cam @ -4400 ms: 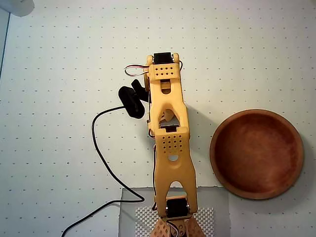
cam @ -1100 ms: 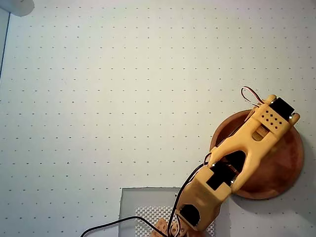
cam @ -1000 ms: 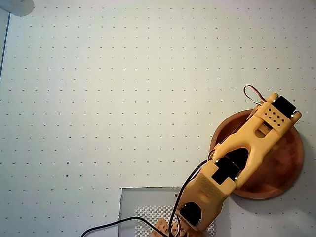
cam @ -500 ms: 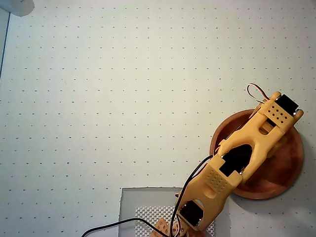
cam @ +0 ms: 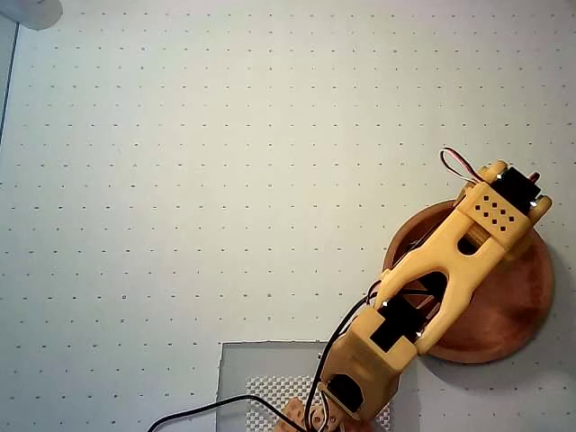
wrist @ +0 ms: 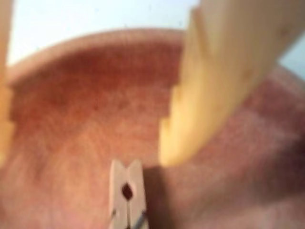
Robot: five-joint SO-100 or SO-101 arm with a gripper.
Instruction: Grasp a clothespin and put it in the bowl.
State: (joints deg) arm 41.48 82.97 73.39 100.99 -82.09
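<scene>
The reddish-brown wooden bowl (cam: 515, 306) sits at the right of the overhead view, and my yellow arm (cam: 450, 261) reaches over it, hiding the gripper there. In the wrist view the bowl's inside (wrist: 71, 95) fills the frame. The light-tan clothespin (wrist: 127, 195) lies on the bowl's floor at the bottom edge and casts a shadow to its right. My gripper (wrist: 86, 152) is open just above it. One finger (wrist: 205, 86) is to the right of the clothespin and the other is at the left edge. Neither finger touches it.
The table is a white sheet (cam: 225, 180) with a grid of small dots. A grey mat (cam: 261, 369) at the bottom holds the arm's base, with black cables running off it. A white round object (cam: 31, 11) sits at the top left corner.
</scene>
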